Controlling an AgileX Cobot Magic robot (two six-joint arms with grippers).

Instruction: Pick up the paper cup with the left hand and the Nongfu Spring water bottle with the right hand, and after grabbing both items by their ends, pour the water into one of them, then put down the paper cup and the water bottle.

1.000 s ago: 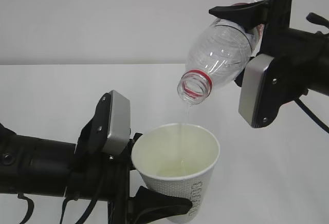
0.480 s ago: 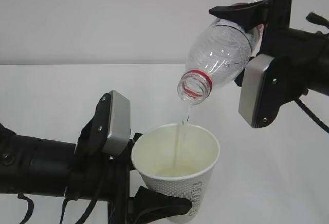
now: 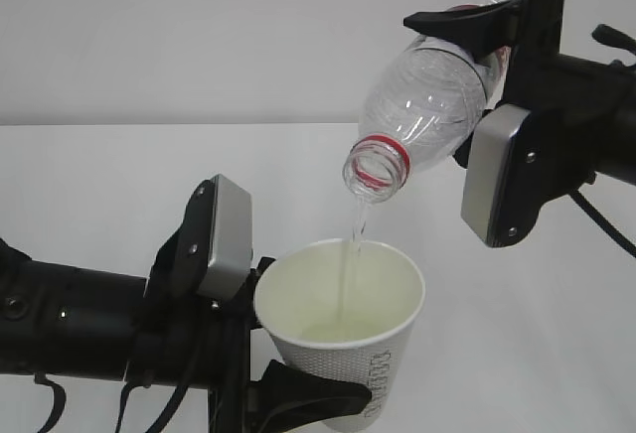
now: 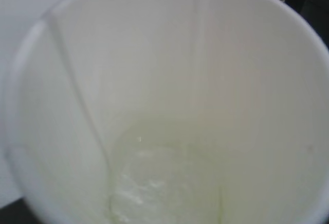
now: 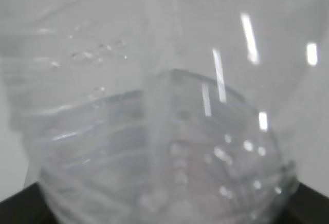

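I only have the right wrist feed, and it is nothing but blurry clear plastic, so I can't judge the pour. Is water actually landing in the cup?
Observer: Yes. A thin stream of water falls from the bottle mouth into the paper cup.
Operator: How full is the cup?
Observer: Only a shallow pool covers the bottom; the walls above it are bare.
Operator: Is the bottle mouth touching the rim?
Observer: No. The mouth hangs clear above the cup, tilted down to the left.
Operator: And the cup, is it held?
Observer: Yes, the left pincer grips it low on its side.
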